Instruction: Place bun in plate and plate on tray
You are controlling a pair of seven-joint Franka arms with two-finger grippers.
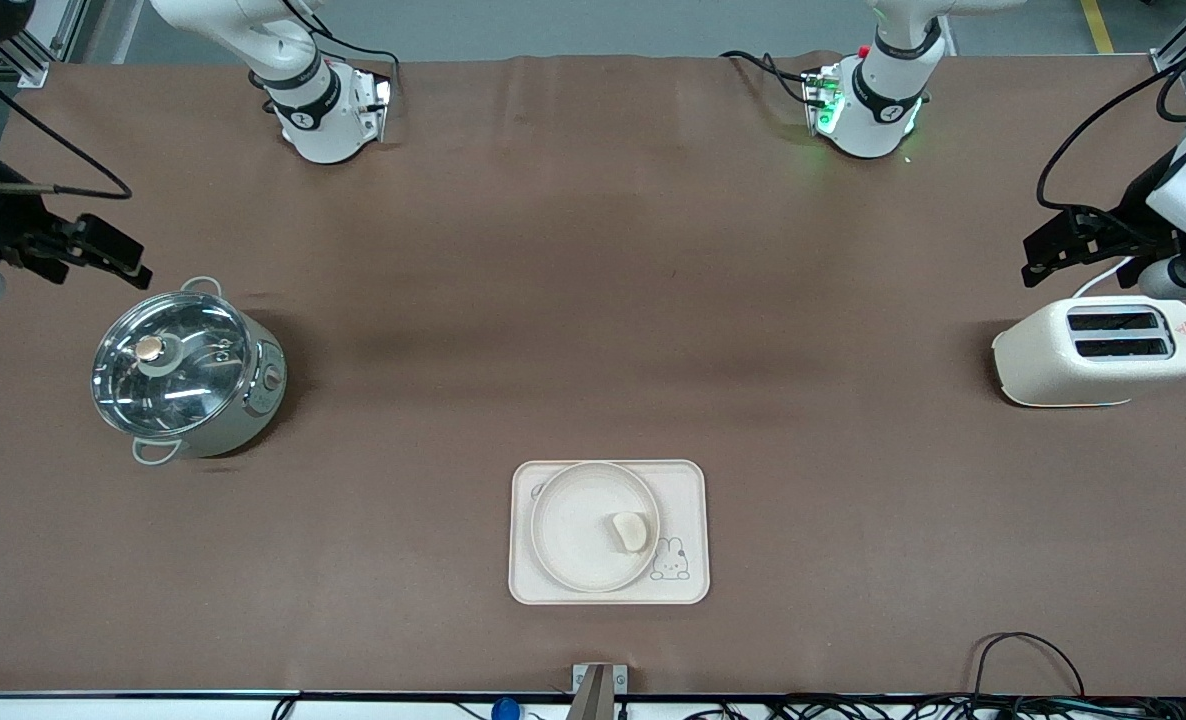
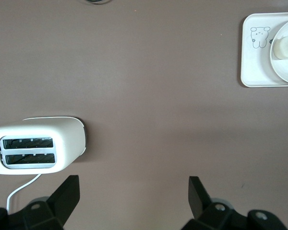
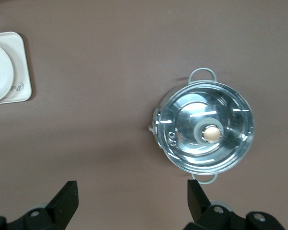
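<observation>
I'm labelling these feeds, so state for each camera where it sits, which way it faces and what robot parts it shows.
Front: high across the table, facing both bases; shows tray, plate, bun, pot, toaster, left gripper, right gripper.
Left wrist: looks down past its open fingers at the toaster, tray, plate, bun.
Right wrist: looks down past its open fingers at the pot and tray corner.
All three share the tray.

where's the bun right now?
In the front view, the bun lies in the plate, which sits on the tray near the front camera's table edge, beside the bunny drawing.
</observation>
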